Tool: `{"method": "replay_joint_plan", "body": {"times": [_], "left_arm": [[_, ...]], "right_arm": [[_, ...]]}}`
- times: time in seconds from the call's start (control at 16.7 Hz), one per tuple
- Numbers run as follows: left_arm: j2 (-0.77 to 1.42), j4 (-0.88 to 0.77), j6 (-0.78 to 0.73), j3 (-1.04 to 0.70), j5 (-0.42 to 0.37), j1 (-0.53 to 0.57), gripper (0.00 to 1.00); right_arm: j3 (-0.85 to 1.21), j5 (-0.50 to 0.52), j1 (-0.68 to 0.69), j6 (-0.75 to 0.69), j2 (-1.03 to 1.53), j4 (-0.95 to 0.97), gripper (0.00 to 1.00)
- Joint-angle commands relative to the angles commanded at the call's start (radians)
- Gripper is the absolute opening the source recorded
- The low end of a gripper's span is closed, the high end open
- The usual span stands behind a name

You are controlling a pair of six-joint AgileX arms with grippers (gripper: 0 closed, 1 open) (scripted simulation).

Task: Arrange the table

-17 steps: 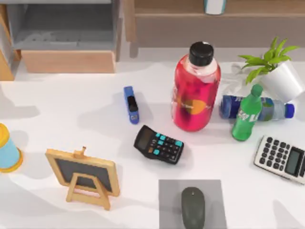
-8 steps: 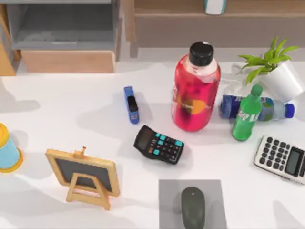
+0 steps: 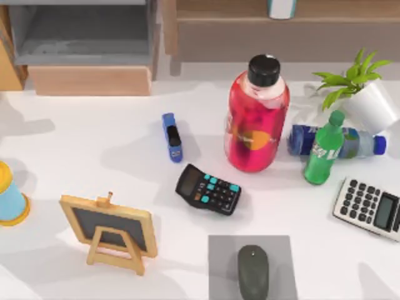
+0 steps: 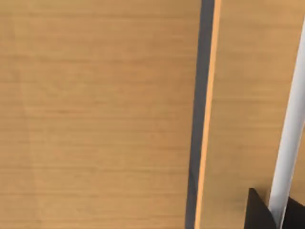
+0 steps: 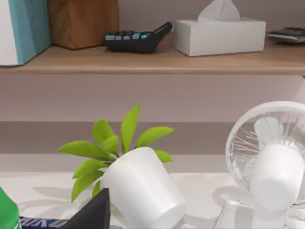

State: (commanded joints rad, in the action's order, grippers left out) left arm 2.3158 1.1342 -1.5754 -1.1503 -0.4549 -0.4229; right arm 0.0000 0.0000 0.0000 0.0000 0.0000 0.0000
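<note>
The white table (image 3: 81,144) carries a tall red bottle (image 3: 256,125), a blue stapler (image 3: 172,137), a black calculator (image 3: 208,189), an upright green bottle (image 3: 324,150), a blue bottle (image 3: 350,142) lying on its side and a tilted potted plant (image 3: 369,100). Close to the front edge stand a small chalkboard easel (image 3: 111,230) and a dark mouse (image 3: 252,272) on a grey mat (image 3: 222,262). My left wrist view faces a light-wood panel (image 4: 95,114) at close range. My right wrist view looks at the plant pot (image 5: 143,195), with a dark fingertip (image 5: 95,214) at the picture's edge.
A light calculator (image 3: 370,208) lies at the right edge and a yellow-and-blue cup (image 3: 9,197) at the left edge. A light-wood shelf unit (image 3: 87,78) runs along the back. The right wrist view shows a white fan (image 5: 271,162) and a shelf holding a tissue box (image 5: 219,33).
The shadows on the table's left side have shifted toward the back, and the wood piece at the back left corner has shifted too. Nothing on the table has moved.
</note>
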Motion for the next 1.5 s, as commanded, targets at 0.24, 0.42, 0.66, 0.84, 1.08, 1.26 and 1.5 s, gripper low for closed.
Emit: {"method": "replay_joint_plan", "body": {"times": [0.24, 0.42, 0.66, 0.84, 1.08, 1.26, 1.5], "left_arm": [[0.025, -0.028, 0.001, -0.052, 0.013, 0.013, 0.0], [0.042, -0.05, 0.002, -0.093, 0.023, 0.023, 0.0], [0.045, -0.06, 0.005, -0.104, 0.027, 0.027, 0.0], [0.045, -0.06, 0.005, -0.104, 0.027, 0.027, 0.15], [0.045, -0.06, 0.005, -0.104, 0.027, 0.027, 0.45], [0.045, -0.06, 0.005, -0.104, 0.027, 0.027, 0.68], [0.045, -0.06, 0.005, -0.104, 0.027, 0.027, 0.98]], "right_arm": [[0.0, 0.0, 0.0, 0.0, 0.0, 0.0, 1.0], [0.0, 0.0, 0.0, 0.0, 0.0, 0.0, 1.0], [0.0, 0.0, 0.0, 0.0, 0.0, 0.0, 1.0], [0.0, 0.0, 0.0, 0.0, 0.0, 0.0, 1.0], [0.0, 0.0, 0.0, 0.0, 0.0, 0.0, 1.0], [0.0, 0.0, 0.0, 0.0, 0.0, 0.0, 1.0], [0.0, 0.0, 0.0, 0.0, 0.0, 0.0, 1.0]]}}
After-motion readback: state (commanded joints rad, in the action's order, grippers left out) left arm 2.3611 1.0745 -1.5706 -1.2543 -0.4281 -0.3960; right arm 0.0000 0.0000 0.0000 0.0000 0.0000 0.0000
